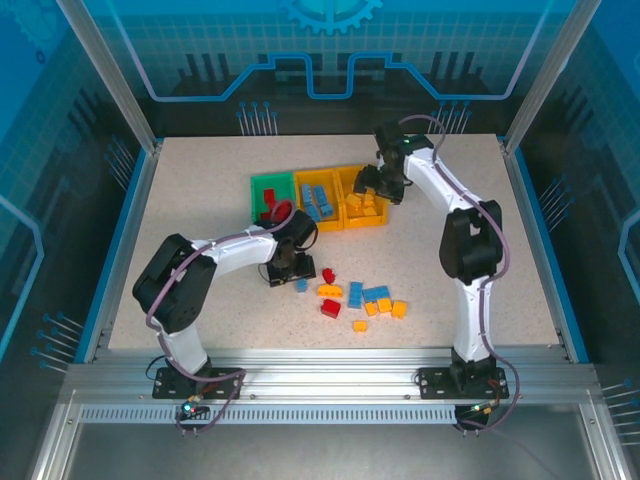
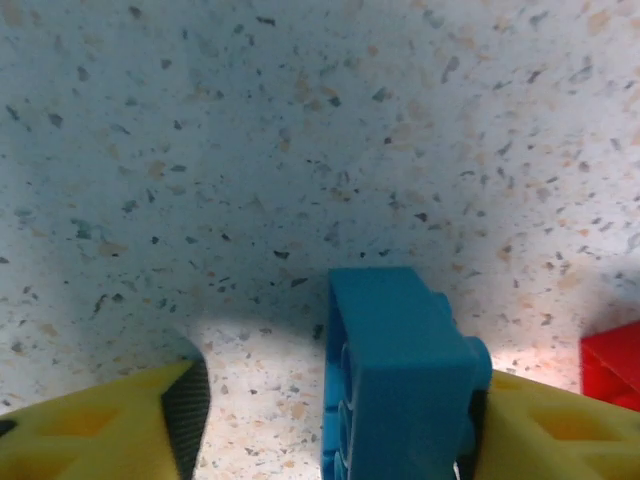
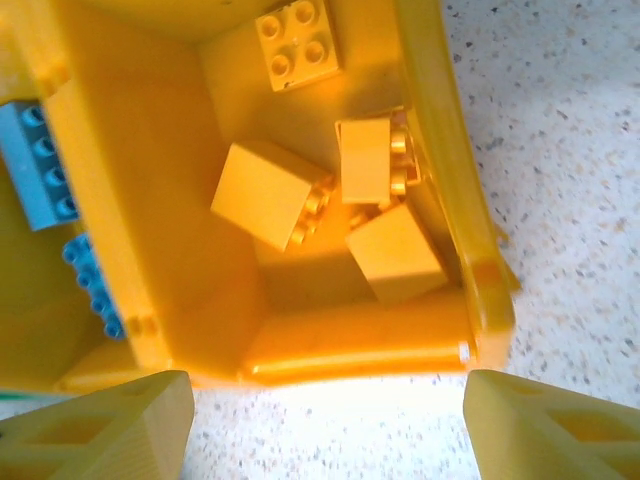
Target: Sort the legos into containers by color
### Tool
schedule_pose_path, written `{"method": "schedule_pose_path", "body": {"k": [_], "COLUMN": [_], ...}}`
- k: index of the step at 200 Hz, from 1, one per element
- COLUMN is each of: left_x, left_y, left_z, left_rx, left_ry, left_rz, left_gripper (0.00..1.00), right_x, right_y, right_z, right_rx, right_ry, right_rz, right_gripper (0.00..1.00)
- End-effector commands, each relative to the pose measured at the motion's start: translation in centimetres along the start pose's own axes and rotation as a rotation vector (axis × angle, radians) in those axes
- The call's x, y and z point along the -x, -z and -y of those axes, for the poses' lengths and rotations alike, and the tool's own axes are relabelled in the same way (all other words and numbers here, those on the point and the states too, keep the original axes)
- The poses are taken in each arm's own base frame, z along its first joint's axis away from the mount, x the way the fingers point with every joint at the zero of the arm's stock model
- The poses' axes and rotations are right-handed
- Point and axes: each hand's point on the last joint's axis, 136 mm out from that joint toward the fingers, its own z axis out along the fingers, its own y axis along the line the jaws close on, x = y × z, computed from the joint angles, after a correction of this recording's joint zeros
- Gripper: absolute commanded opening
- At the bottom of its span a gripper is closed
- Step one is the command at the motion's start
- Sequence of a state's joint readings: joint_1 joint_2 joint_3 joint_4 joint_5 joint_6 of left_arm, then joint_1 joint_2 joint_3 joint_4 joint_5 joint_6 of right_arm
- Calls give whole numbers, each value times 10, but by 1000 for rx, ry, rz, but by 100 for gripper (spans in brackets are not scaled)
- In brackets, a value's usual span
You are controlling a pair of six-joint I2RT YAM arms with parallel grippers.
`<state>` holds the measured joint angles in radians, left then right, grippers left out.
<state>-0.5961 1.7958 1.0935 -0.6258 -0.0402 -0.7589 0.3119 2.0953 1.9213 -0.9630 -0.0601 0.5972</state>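
Left wrist view gives me what the top view hides: my left gripper (image 2: 335, 425) stands part-open around a blue lego (image 2: 400, 370) on the table (image 2: 300, 150), one finger touching it, while my right gripper (image 3: 325, 410) hangs wide open over the yellow bin (image 3: 445, 160) of yellow legos (image 3: 265, 190).

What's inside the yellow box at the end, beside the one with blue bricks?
Four yellow bricks lie inside the end bin, three tipped on their sides. Whatever might be under them is covered.
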Motion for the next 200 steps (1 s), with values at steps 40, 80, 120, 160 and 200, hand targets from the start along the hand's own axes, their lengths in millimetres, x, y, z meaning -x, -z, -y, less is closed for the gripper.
{"method": "schedule_pose_path", "body": {"k": [40, 80, 120, 160, 200], "left_x": [11, 42, 105, 166, 189], "left_y": [7, 32, 71, 84, 69], "left_z": [20, 41, 60, 71, 81], "left_rx": [-37, -62, -115, -164, -185], "left_ry": [-34, -85, -107, -82, -88], "left_rz": [13, 78, 183, 242, 240], "left_gripper": [34, 32, 33, 33, 39], "right_x": [-56, -104, -143, -162, -171], "right_y": [30, 26, 22, 14, 10], "right_z": [41, 74, 78, 72, 69], "right_rx": [-90, -146, -132, -108, -112], "right_ry": [54, 37, 52, 54, 54], "right_rz": [8, -37, -41, -40, -52], "right_gripper": [74, 74, 74, 74, 74]}}
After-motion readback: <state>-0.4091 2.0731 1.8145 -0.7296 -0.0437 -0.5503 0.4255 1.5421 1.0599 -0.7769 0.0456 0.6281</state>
